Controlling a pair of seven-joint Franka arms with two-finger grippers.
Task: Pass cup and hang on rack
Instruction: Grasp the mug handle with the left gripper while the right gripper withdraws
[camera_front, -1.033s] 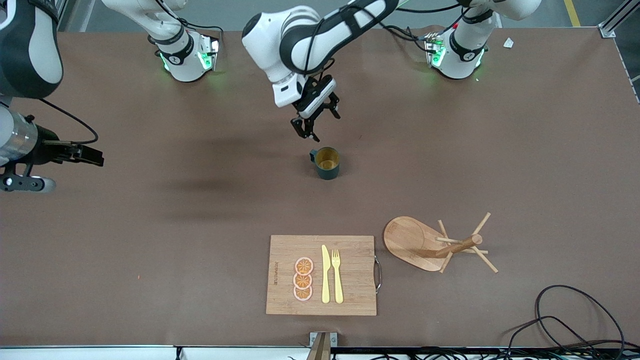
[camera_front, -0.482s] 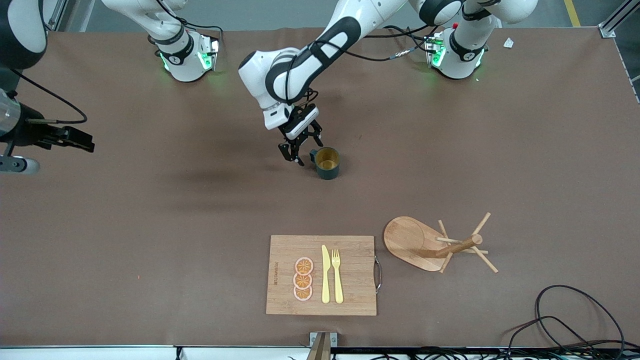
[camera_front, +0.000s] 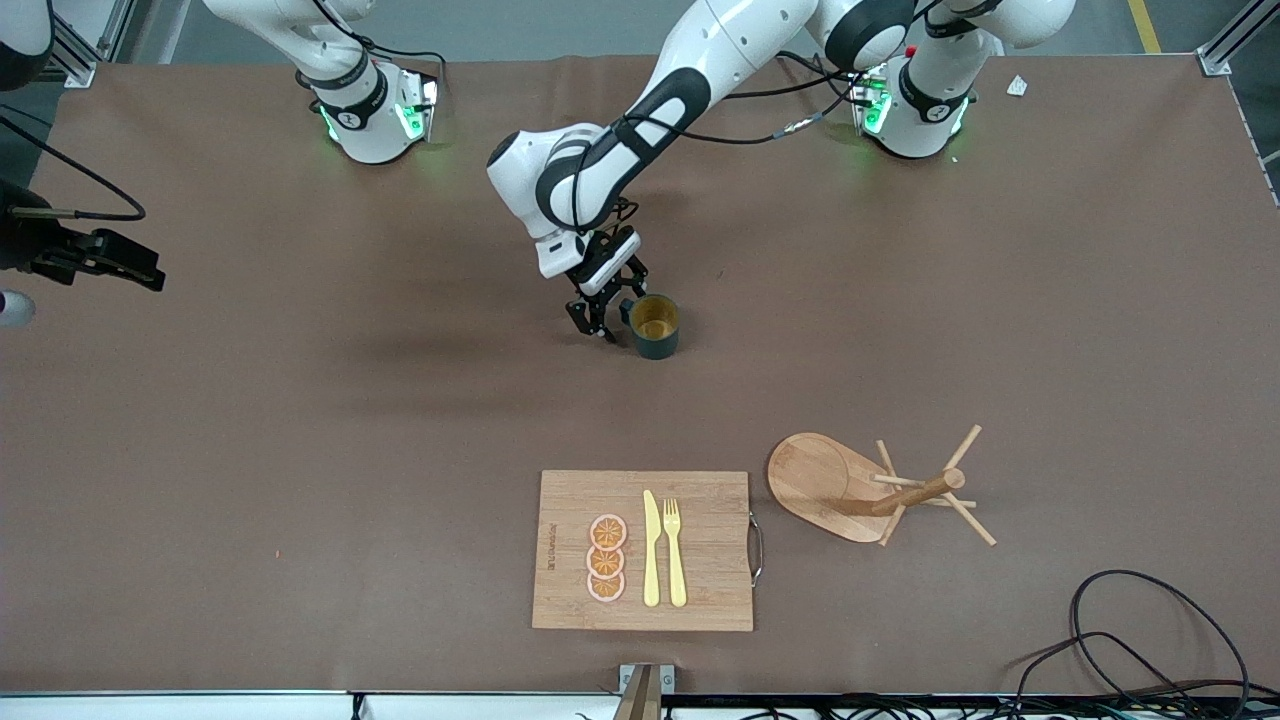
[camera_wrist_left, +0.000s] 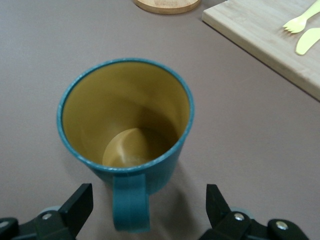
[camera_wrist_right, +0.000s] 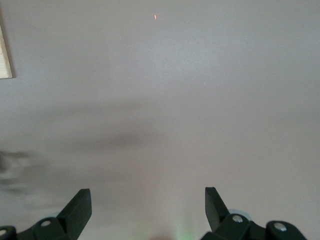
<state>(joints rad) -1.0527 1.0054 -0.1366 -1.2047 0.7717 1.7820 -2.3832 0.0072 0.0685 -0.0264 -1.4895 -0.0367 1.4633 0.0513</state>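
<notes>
Note that the cup (camera_front: 655, 325) stands upright on the counter (camera_front: 300, 420), farther from the front camera than the rack (camera_front: 870, 488), so grasp, pass and hanging all remain. The left gripper (camera_front: 607, 312) sits beside it, jaws released either side of the handle (camera_wrist_left: 131, 207), a detail only the left wrist view gives you. The right gripper (camera_front: 110, 258) waits, jaws released, over bare counter toward the right arm's end from the cup.

Even, diffuse overhead light leaves the brown bench (camera_front: 300, 480) bright and free of glare. Soft, smeared shadows lie beside the cup (camera_front: 655, 325). The black fingers (camera_wrist_right: 75, 212) in both wrist views are slightly out of focus.
</notes>
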